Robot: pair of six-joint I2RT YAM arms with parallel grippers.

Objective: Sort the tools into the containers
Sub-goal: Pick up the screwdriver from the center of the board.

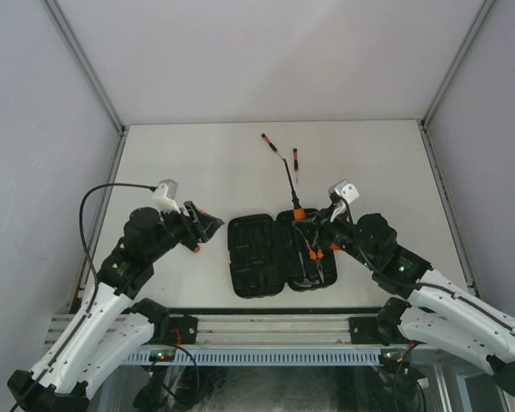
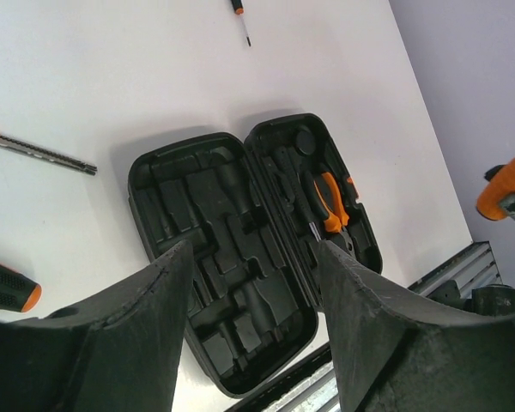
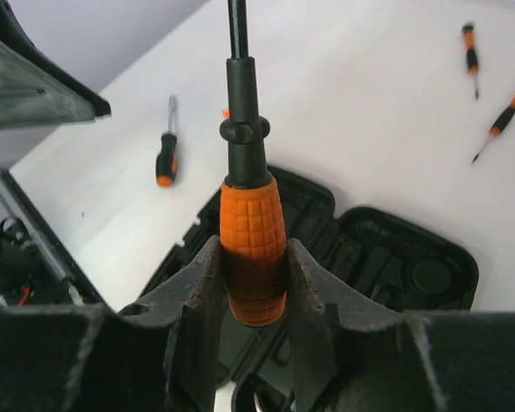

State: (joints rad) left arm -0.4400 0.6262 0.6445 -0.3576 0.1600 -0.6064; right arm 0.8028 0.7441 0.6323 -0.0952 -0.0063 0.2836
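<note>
The black tool case [image 1: 257, 255] lies open and flat at the table's near middle. Orange-handled pliers [image 2: 330, 202] sit in its right half; the left half [image 2: 215, 257] shows only moulded slots. My right gripper [image 3: 253, 249] is shut on the orange handle of a long screwdriver [image 3: 253, 232], held over the case's right half [image 1: 299, 213] with the shaft pointing away. My left gripper [image 2: 253, 253] hangs open with nothing in it, left of the case [image 1: 208, 225]. A black-handled screwdriver [image 2: 4, 287] lies on the table beside it.
Two thin screwdrivers [image 1: 272, 144] [image 1: 295, 160] lie on the white table behind the case. A metal rail [image 1: 266, 330] runs along the near edge. Grey walls close in the table on three sides.
</note>
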